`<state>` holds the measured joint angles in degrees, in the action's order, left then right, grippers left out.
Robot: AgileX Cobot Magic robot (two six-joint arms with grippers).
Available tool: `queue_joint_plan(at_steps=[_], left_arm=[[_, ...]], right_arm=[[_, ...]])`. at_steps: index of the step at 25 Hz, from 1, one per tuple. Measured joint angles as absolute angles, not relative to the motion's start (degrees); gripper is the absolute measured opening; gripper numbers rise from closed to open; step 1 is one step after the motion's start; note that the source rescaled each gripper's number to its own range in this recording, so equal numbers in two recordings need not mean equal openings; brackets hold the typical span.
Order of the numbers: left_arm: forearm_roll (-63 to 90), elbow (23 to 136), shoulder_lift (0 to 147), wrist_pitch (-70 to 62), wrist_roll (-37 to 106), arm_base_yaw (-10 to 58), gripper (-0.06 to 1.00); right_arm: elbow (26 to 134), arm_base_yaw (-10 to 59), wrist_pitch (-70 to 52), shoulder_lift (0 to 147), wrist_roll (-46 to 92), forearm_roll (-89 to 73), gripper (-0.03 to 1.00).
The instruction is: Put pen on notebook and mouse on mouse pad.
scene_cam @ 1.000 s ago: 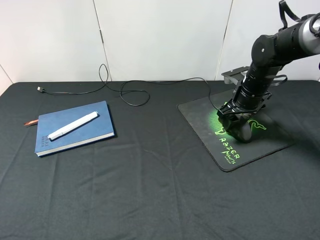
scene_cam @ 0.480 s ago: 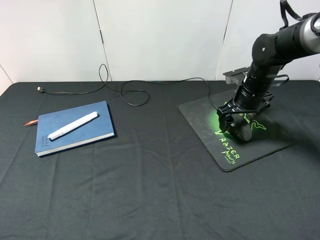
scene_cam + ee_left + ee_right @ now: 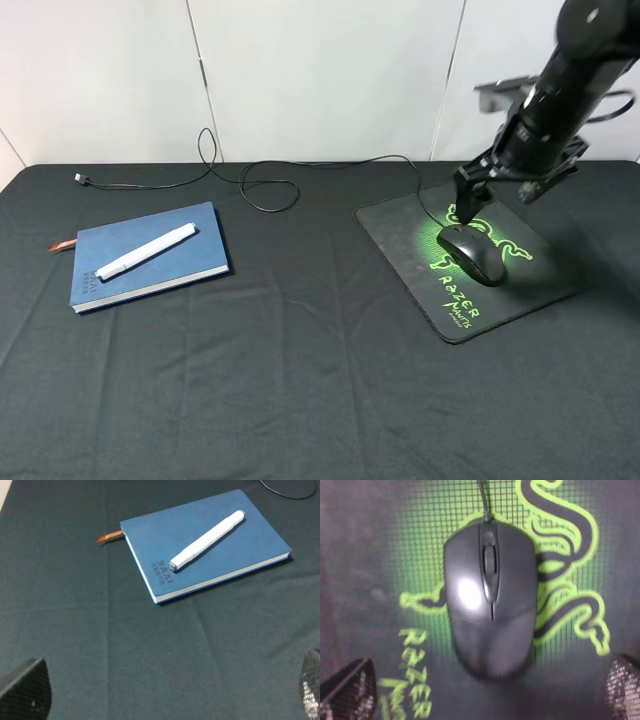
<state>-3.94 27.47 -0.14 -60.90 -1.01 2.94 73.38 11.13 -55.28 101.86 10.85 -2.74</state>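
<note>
Exterior high view: the mouse (image 3: 474, 252) lies on the mouse pad (image 3: 540, 285), over the green snake logo, its long axis diagonal and its cable (image 3: 330, 162) end toward the back wall. The right gripper (image 3: 497, 190) hangs above it, apart from it, fingers spread and empty. The pen (image 3: 146, 250) lies diagonally across the blue notebook (image 3: 195, 262) on the black desk (image 3: 300, 380). The right wrist view shows the scroll wheel (image 3: 490, 560) and the Razer lettering (image 3: 407, 680) beside the mouse's rear end. The left wrist view shows the notebook's cover lettering, the ribbon bookmark (image 3: 109, 536) and the left gripper's (image 3: 170, 700) fingers (image 3: 27, 690) parted wide, holding nothing.
</note>
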Motion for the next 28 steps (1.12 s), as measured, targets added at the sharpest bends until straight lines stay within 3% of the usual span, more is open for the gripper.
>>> queue_joint_plan(at_steps=[8, 13, 28], left_arm=[[-3.94, 27.47, -0.14, -60.90, -1.01, 2.94, 1.00], [-3.94, 27.47, -0.14, -60.90, -1.01, 2.94, 1.00], [-3.94, 27.47, -0.14, -60.90, -1.01, 2.94, 1.00]], right_arm=[[73.38, 11.13, -67.85, 90.79, 9.72, -3.53, 1.00], [71.31, 11.13, -69.37, 84.03, 7.52, -3.53, 1.00], [40.77, 11.13, -69.82, 46.74, 6.84, -3.57, 1.00]])
